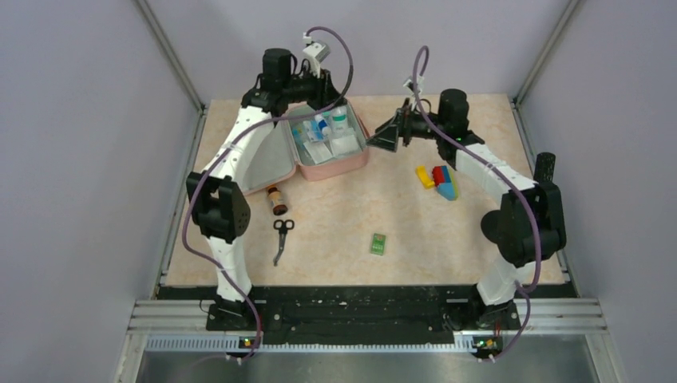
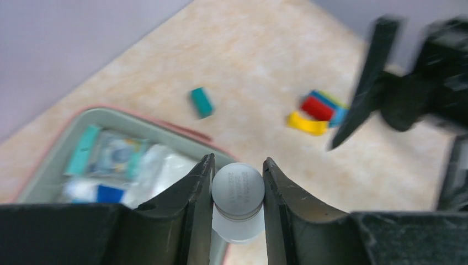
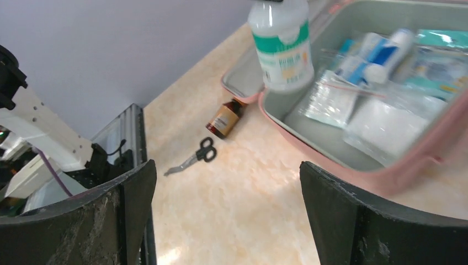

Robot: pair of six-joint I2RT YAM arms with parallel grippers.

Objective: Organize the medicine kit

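Left gripper (image 2: 237,165) is pinching a white bottle (image 2: 238,190), hanging right over the medicine kit (image 1: 343,166). Right gripper (image 3: 227,168) is gaping wide just beside it.

One medicine kit (image 1: 339,170), one white bottle (image 3: 280,49), one brown bottle (image 1: 276,199), one scissors (image 1: 281,238), one packet (image 1: 378,243) — several coloured blocks (image 1: 439,180)

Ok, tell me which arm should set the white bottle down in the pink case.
Left. The left fingers are shut on the white bottle, held over the open medicine kit. The right fingers are open and empty, beside the kit.
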